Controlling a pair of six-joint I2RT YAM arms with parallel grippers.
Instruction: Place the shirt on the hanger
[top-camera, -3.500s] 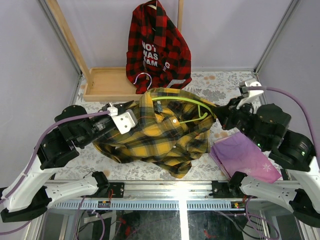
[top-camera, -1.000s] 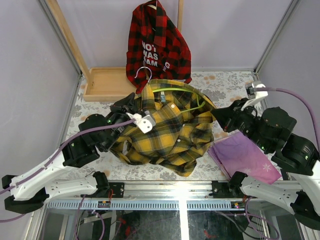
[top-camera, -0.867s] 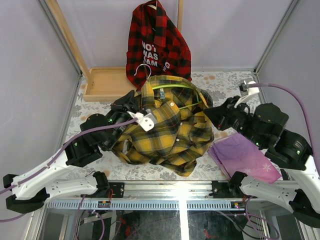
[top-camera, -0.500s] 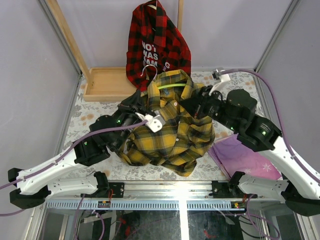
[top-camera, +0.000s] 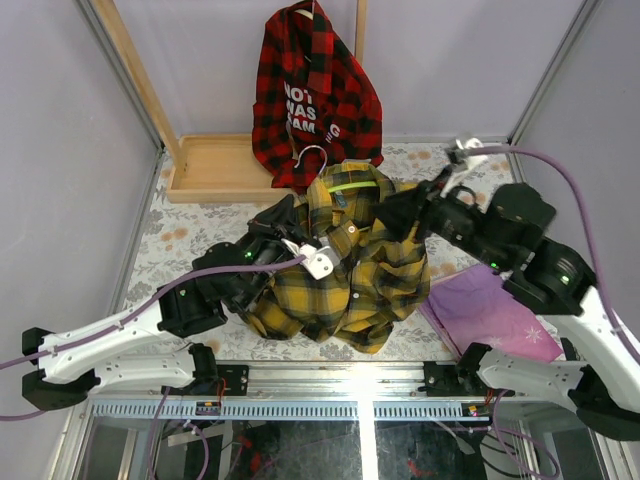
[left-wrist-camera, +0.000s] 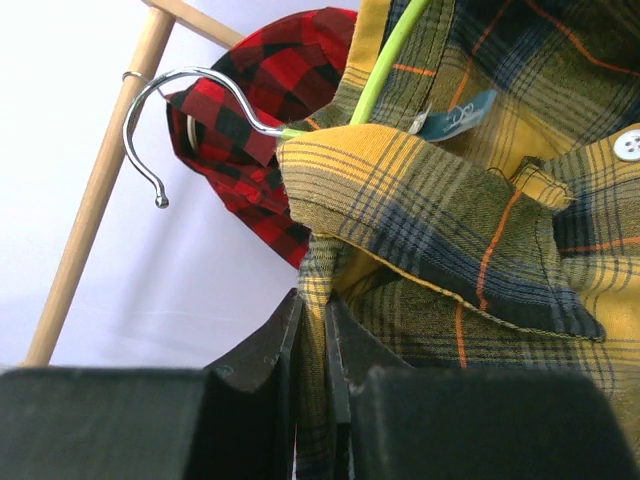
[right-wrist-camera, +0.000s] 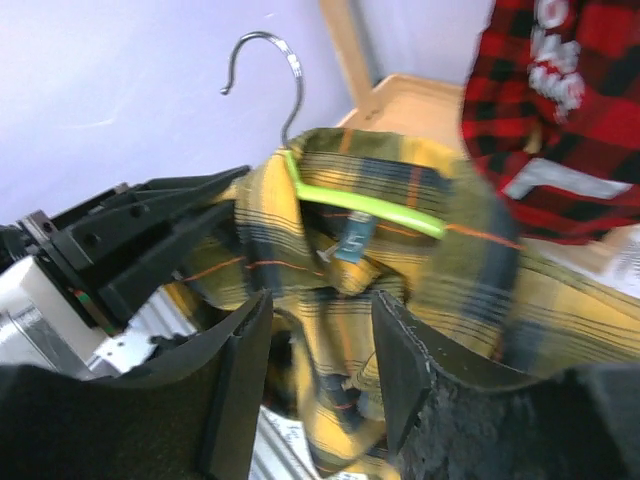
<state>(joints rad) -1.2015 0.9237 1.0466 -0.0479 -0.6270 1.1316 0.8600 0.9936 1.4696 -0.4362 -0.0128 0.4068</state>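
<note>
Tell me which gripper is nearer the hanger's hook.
Left. The left gripper pinches the shirt just below the hook; the right gripper, open, sits farther off at the shirt.

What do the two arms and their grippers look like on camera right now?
The left arm and right arm match: white tubular links, bulky black joint housings with small green lights, and a lilac cable running along each. The left gripper and right gripper have matte black, angular fingers. A white camera block sits at the wrist.
</note>
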